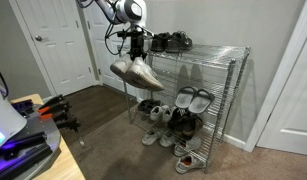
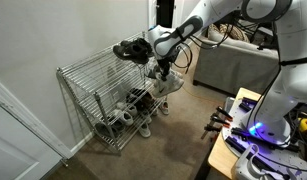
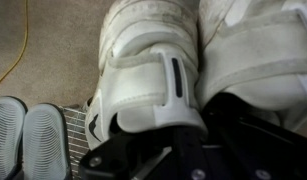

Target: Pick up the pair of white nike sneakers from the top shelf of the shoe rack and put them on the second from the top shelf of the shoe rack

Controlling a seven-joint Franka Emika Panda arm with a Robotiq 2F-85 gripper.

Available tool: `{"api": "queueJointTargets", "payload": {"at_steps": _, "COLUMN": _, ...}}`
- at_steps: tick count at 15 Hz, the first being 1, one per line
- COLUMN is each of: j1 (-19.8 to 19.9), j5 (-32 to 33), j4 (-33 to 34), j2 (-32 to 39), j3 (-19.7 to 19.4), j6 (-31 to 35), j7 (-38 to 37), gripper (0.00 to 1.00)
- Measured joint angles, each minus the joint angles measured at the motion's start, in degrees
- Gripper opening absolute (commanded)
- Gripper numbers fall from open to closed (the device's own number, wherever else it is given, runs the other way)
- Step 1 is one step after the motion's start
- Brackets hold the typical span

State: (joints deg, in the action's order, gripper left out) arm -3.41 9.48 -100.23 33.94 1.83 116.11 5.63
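My tool (image 1: 136, 50) is clamped shut on the pair of white sneakers (image 1: 136, 72), gripping them at their upper ends so they hang tilted beneath it. In the wrist view their strapped uppers (image 3: 153, 60) fill most of the picture, pressed side by side against the tool's dark fingers (image 3: 228, 125). The sneakers are in the air, off every shelf, just beside the open side of the wire shoe rack (image 1: 228, 95) and a little below its top shelf. In both exterior views dark shoes (image 1: 171, 42) sit on that top shelf close to my tool (image 2: 163, 64). A pale pair (image 1: 193, 98) rests on a shelf lower down, more shoes (image 1: 158, 113) crowd the shelf below, and another pair (image 1: 158, 138) lies on the bottom shelf.
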Motion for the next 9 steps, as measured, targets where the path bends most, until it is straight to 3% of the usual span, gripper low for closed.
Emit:
{"api": "queueJointTargets", "payload": {"at_steps": 6, "j1": -1.2, "j5": 2.62, "j4": -12.57, "j2": -0.4, "j3": -0.83, "j6": 29.18, "j7": -1.95, "gripper": 0.06}}
{"api": "queueJointTargets", "payload": {"at_steps": 9, "j1": -3.97, "j5": 6.33, "j4": -18.14, "j2": -0.76, "j3": -3.93, "j6": 39.74, "j7": -6.2, "gripper": 0.06}}
